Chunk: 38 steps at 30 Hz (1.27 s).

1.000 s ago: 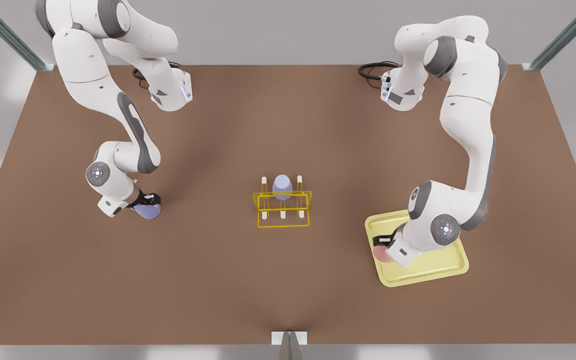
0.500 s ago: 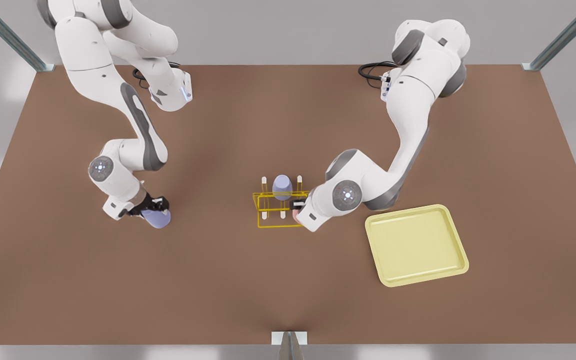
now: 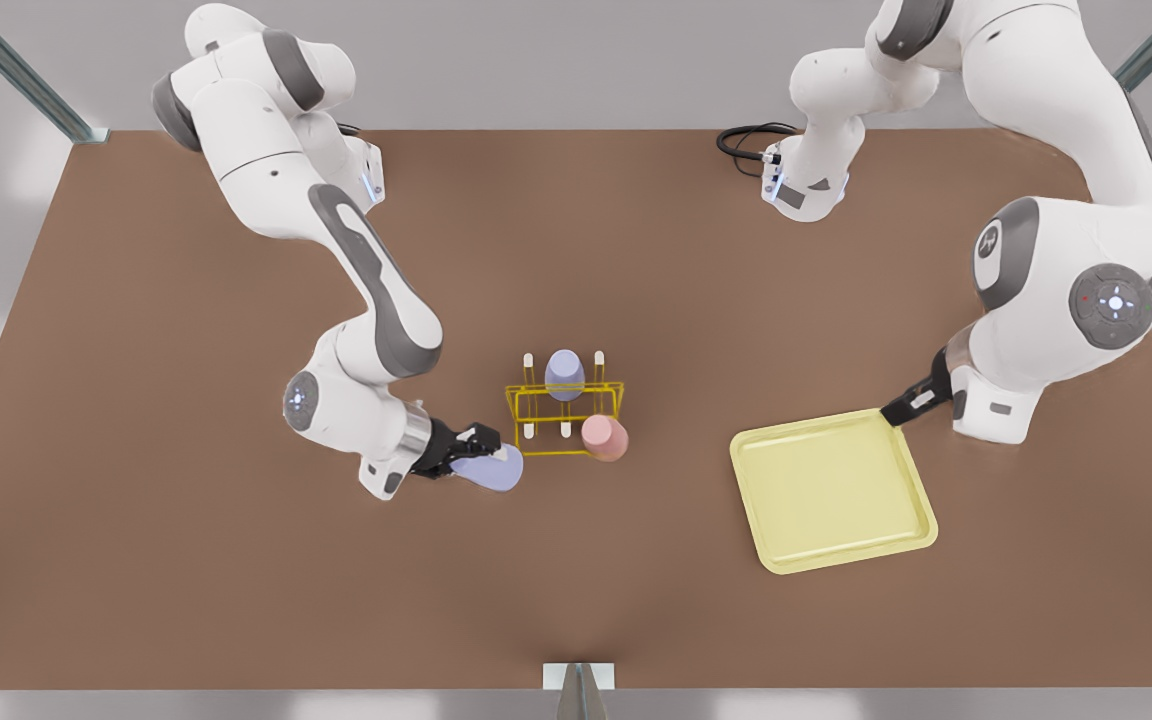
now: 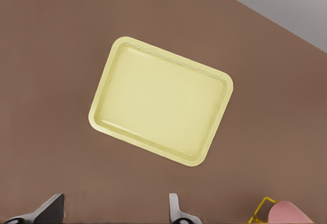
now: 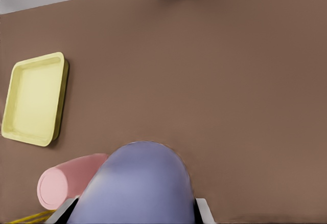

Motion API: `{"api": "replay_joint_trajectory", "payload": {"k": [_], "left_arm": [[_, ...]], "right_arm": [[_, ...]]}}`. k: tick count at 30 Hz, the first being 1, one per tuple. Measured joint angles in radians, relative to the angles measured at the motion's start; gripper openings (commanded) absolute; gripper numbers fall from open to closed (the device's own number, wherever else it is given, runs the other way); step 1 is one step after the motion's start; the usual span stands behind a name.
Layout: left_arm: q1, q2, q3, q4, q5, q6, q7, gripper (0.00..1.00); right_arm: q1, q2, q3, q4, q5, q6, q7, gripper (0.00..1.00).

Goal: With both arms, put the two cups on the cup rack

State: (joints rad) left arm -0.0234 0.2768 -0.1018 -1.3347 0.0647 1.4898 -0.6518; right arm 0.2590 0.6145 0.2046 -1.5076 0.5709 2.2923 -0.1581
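Front view: right jaws grip lavender cup (image 3: 494, 469) tipped sideways toward rack (image 3: 564, 418); left jaws spread.

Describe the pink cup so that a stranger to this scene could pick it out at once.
Find the yellow wire cup rack in the middle of the brown table. The pink cup sits at the rack's near corner on the front view's right. It is the one pink cup; the lavender cup on the rack sits on the far row.

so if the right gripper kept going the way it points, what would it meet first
Probably the cup rack, then the pink cup; the right gripper's held lavender cup leads, though height is unclear.
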Motion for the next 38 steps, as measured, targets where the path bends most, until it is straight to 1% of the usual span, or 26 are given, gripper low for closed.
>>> {"api": "replay_joint_trajectory", "payload": {"k": [1, 3, 6, 10, 12, 18, 21, 22, 24, 26, 27, 28, 29, 31, 33, 34, 38], "left_arm": [[-0.020, -0.031, 0.040, -0.029, 0.001, -0.019, 0.038, 1.00], [-0.037, -0.050, 0.068, -0.053, -0.001, -0.050, 0.108, 1.00], [-0.049, -0.048, 0.071, -0.059, -0.005, -0.086, 0.200, 1.00], [-0.041, -0.037, 0.071, -0.062, -0.008, -0.113, 0.301, 1.00], [-0.040, -0.034, 0.071, -0.062, -0.009, -0.121, 0.343, 1.00], [-0.040, -0.033, 0.071, -0.063, -0.010, -0.135, 0.446, 1.00], [-0.041, -0.033, 0.071, -0.063, -0.010, -0.138, 0.486, 1.00], [-0.041, -0.033, 0.071, -0.063, -0.010, -0.138, 0.498, 1.00], [-0.041, -0.033, 0.071, -0.063, -0.010, -0.140, 0.520, 1.00], [-0.041, -0.033, 0.071, -0.063, -0.010, -0.140, 0.540, 1.00], [-0.041, -0.033, 0.071, -0.063, -0.010, -0.141, 0.549, 1.00], [-0.041, -0.033, 0.071, -0.063, -0.010, -0.141, 0.557, 1.00], [-0.041, -0.033, 0.071, -0.063, -0.010, -0.141, 0.565, 1.00], [-0.043, -0.033, 0.071, -0.063, -0.010, -0.142, 0.580, 1.00], [-0.044, -0.033, 0.071, -0.063, -0.010, -0.145, 0.594, 1.00], [-0.044, -0.033, 0.071, -0.063, -0.010, -0.147, 0.600, 1.00], [-0.046, -0.033, 0.071, -0.063, -0.010, -0.155, 0.621, 1.00]], "right_arm": [[0.010, 0.000, 0.000, -0.007, 0.008, -0.014, 0.000, 0.84], [0.022, -0.011, 0.001, -0.037, 0.019, -0.037, 0.000, 0.84], [0.025, -0.031, 0.013, -0.075, 0.029, -0.060, -0.002, 0.84], [0.008, -0.037, 0.024, -0.083, 0.038, -0.094, -0.012, 0.84], [0.007, -0.029, 0.025, -0.081, 0.040, -0.109, -0.016, 1.00], [0.008, -0.009, 0.025, -0.067, 0.048, -0.132, -0.027, 1.00], [-0.016, -0.014, 0.019, 0.016, 0.051, -0.166, -0.030, 1.00], [-0.028, -0.017, 0.008, 0.058, 0.048, -0.190, -0.030, 1.00], [-0.062, -0.035, -0.079, 0.132, -0.038, -0.274, -0.029, 1.00], [-0.099, -0.065, -0.159, 0.163, -0.262, -0.370, -0.028, 1.00], [-0.110, -0.094, -0.218, 0.169, -0.353, -0.417, -0.027, 1.00], [-0.120, -0.144, -0.263, 0.172, -0.420, -0.460, -0.026, 1.00], [-0.132, -0.190, -0.291, 0.174, -0.468, -0.500, -0.026, 1.00], [-0.144, -0.282, -0.314, 0.170, -0.528, -0.587, -0.024, 1.00], [-0.169, -0.395, -0.320, 0.119, -0.555, -0.668, -0.023, 1.00], [-0.178, -0.428, -0.321, 0.104, -0.564, -0.699, -0.021, 1.00], [-0.173, -0.470, -0.316, 0.094, -0.584, -0.788, -0.009, 1.00]]}}
